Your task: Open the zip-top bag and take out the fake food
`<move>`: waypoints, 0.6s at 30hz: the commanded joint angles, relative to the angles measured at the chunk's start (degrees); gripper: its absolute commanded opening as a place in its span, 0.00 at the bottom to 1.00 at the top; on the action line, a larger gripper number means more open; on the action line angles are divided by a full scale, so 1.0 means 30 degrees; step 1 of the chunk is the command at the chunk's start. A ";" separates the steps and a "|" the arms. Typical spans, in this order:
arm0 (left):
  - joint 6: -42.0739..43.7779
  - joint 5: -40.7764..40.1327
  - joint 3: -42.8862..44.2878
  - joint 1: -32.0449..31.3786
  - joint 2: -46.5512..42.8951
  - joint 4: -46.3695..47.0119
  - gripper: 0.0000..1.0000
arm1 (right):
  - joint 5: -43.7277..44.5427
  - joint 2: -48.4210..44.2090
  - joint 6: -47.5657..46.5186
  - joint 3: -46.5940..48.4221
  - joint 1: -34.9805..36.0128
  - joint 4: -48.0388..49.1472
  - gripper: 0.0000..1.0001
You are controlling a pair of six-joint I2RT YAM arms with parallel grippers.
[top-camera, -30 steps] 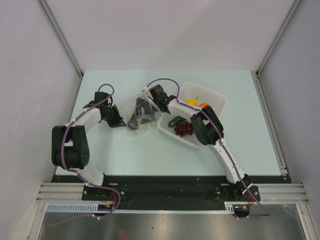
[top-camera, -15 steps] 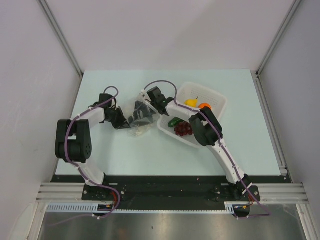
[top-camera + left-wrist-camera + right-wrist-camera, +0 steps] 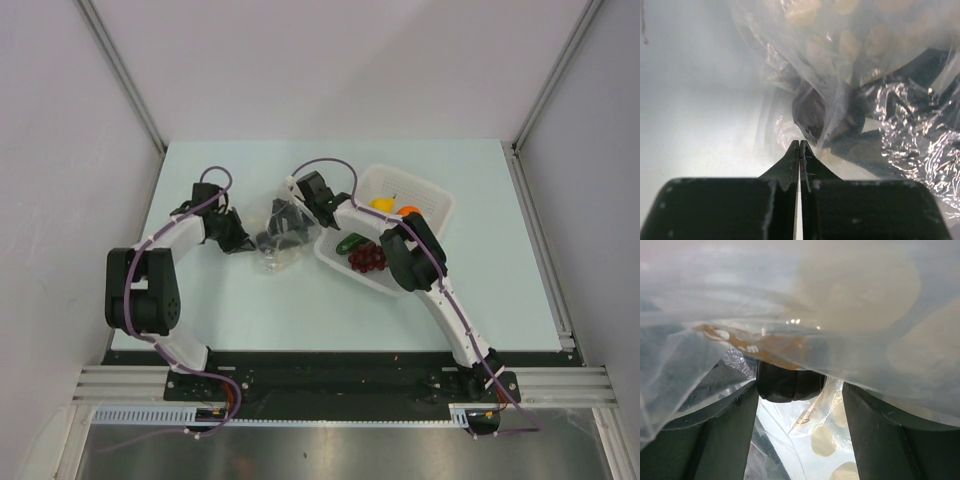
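The clear crinkly zip-top bag (image 3: 276, 240) lies on the table left of the basket, and fills the left wrist view (image 3: 880, 75). A small dark round fruit (image 3: 812, 110) sits inside it. My left gripper (image 3: 238, 240) is at the bag's left edge; its jaws (image 3: 800, 143) are shut, just at the film there. My right gripper (image 3: 290, 218) reaches into the bag from the right. Its fingers are open, with the dark fruit (image 3: 789, 382) between the tips of the right gripper (image 3: 799, 387). Bag film drapes over that camera.
The white perforated basket (image 3: 432, 200) stands right of the bag. It holds a green cucumber (image 3: 351, 242), a dark red grape bunch (image 3: 367, 258), a yellow pear-like fruit (image 3: 382, 204) and an orange ball (image 3: 410, 211). The right arm's forearm crosses the basket's near side.
My left gripper went right to the bag's edge, then drew back slightly left and up. The bag bunched up and shifted a little left. The right gripper stayed in the bag.
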 commanded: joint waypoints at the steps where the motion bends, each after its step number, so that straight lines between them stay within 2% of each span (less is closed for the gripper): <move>1: 0.0369 0.0065 0.1619 0.0360 0.0976 0.0352 0.00 | 0.0486 -0.1201 -0.0424 -0.0085 -0.0137 0.0468 0.73; 8: 0.0604 0.0035 0.3378 0.0360 0.2855 0.0497 0.00 | 0.0543 -0.0440 -0.1125 0.0995 -0.0225 -0.0146 0.75; 14: 0.0487 0.0768 0.3060 -0.0166 0.3678 0.1082 0.00 | 0.0866 0.0116 -0.1304 0.1816 -0.0225 0.0000 0.75; 18: 0.0428 0.0798 0.2648 -0.0548 0.3532 0.1290 0.00 | 0.0371 0.0586 -0.1013 0.2259 -0.0138 -0.0118 0.72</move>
